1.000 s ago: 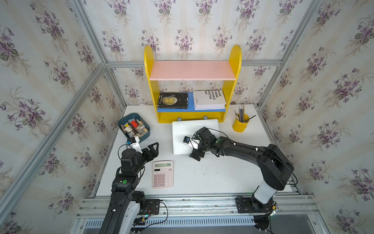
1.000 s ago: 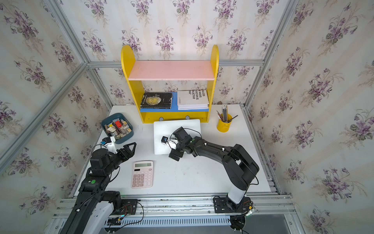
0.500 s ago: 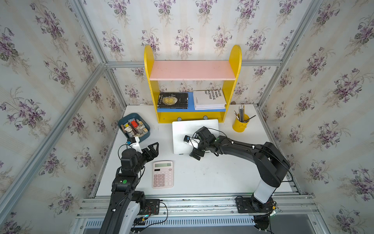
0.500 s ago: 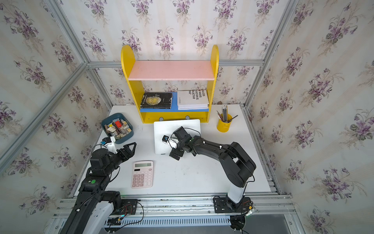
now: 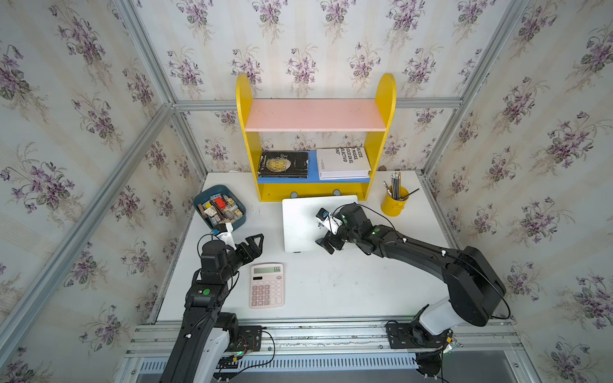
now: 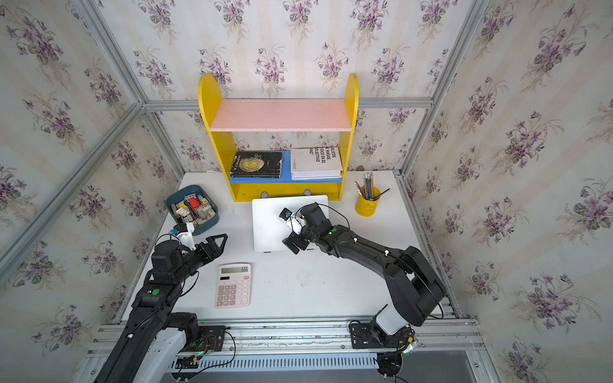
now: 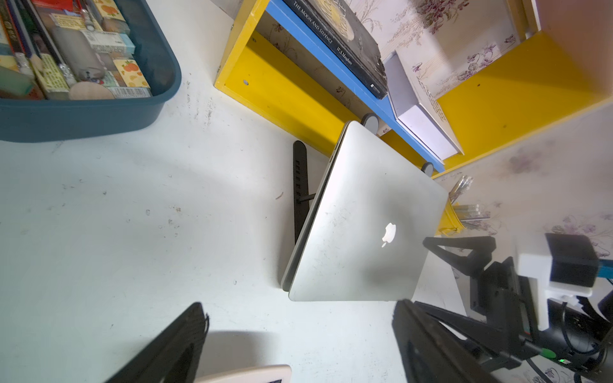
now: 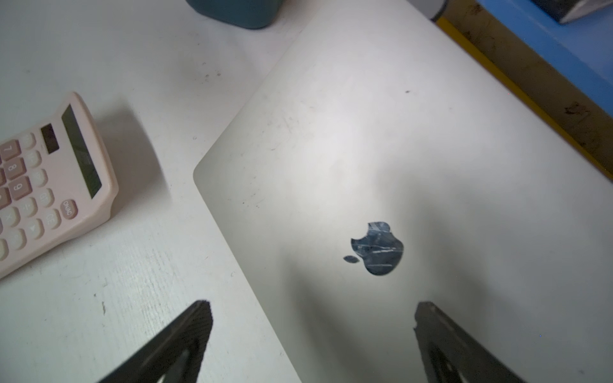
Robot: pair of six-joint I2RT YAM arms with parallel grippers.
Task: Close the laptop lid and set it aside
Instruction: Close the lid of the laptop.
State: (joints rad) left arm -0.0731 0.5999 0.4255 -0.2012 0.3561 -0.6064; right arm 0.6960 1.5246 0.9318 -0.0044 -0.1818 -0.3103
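The laptop point(image 5: 303, 225) sits closed on the desk point(image 5: 331, 285); right gripper point(image 5: 326, 244) above it and left gripper point(image 5: 256, 244) are both released, empty

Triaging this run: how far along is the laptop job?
Done: lid shut, logo up. In hand: right gripper, open, hovers over the lid, gripping nothing. To do: laptop sits before the yellow shelf, not yet set aside; left gripper open, idle.

Both top views look steeply down from high; both wrist views closely share the laptop lid point(image 7: 365, 205).
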